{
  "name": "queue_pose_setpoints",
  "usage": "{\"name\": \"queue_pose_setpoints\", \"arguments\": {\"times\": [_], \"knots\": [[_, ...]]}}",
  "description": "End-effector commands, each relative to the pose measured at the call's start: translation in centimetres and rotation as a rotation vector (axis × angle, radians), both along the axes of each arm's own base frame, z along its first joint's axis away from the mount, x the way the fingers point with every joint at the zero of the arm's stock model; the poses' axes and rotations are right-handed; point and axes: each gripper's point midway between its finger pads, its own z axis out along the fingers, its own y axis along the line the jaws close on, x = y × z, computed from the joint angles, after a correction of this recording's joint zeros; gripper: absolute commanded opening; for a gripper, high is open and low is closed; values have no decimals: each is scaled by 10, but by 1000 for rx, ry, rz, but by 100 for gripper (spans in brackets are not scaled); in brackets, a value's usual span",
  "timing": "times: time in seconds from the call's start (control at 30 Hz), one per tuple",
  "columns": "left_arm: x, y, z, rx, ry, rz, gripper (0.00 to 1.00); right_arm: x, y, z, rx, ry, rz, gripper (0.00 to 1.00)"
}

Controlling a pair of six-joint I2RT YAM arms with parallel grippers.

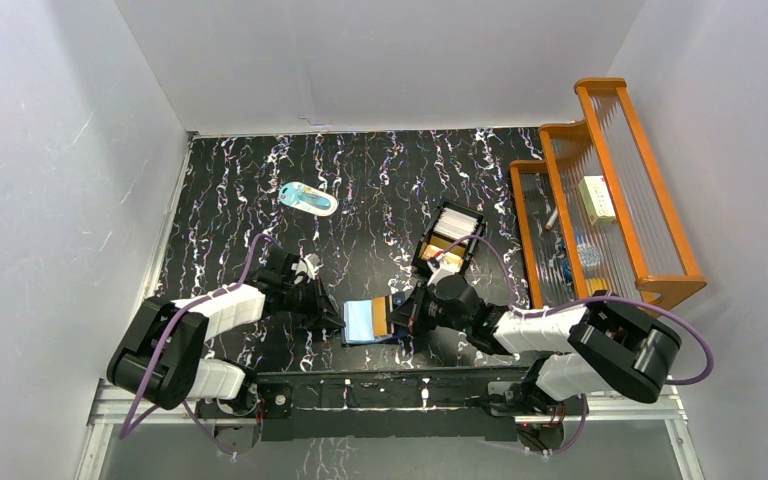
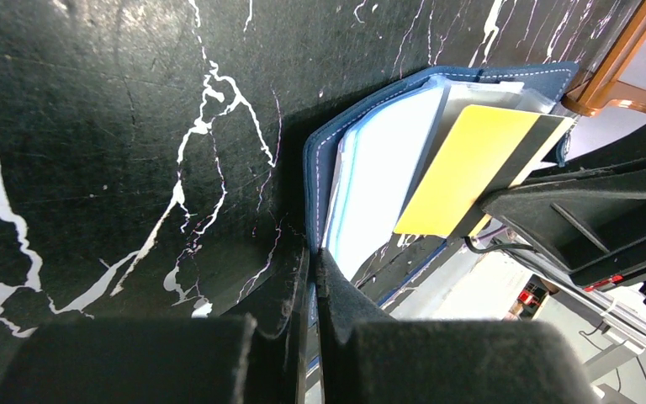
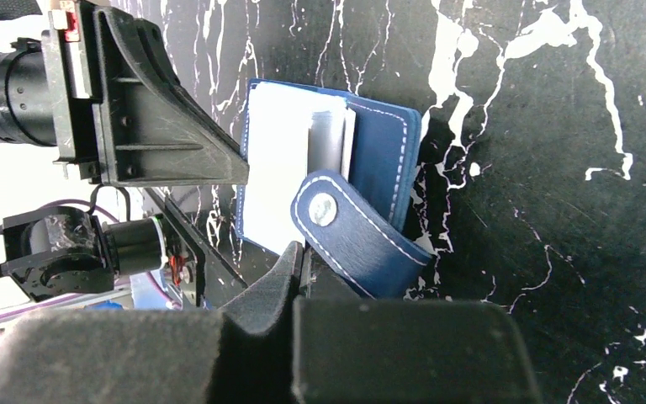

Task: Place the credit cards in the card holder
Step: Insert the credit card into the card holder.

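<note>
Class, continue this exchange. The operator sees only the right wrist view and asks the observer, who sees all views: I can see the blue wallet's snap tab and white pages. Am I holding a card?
Observer: Yes. The left wrist view shows a yellow card with a black stripe pinched by the right gripper, lying over the open navy-blue folding card holder.
Operator: Is the other arm gripping?
Observer: Yes, the left gripper is shut on the holder's stitched edge.

Open card holder (image 1: 364,321) w/ yellow card (image 2: 463,172) partway in
</note>
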Motion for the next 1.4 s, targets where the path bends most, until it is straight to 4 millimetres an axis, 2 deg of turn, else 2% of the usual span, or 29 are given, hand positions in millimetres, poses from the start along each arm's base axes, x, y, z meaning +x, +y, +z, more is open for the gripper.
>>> {"name": "queue_pose_setpoints", "arguments": {"times": [0.0, 0.57, 0.73, 0.93, 1.37], "knots": [[-11, 2, -3, 12, 26, -18, 0, 10, 12, 14, 52, -48, 1, 0], [-12, 3, -5, 19, 30, -25, 0, 7, 16, -3, 61, 51, -26, 0], [-13, 3, -6, 23, 35, -22, 0, 7, 1, -13, 29, 108, -112, 0], [-14, 4, -7, 31, 38, -18, 0, 8, -7, -10, 6, 90, -145, 0], [-12, 2, -6, 32, 36, -22, 0, -6, 15, -9, 45, 93, -13, 0]]}}
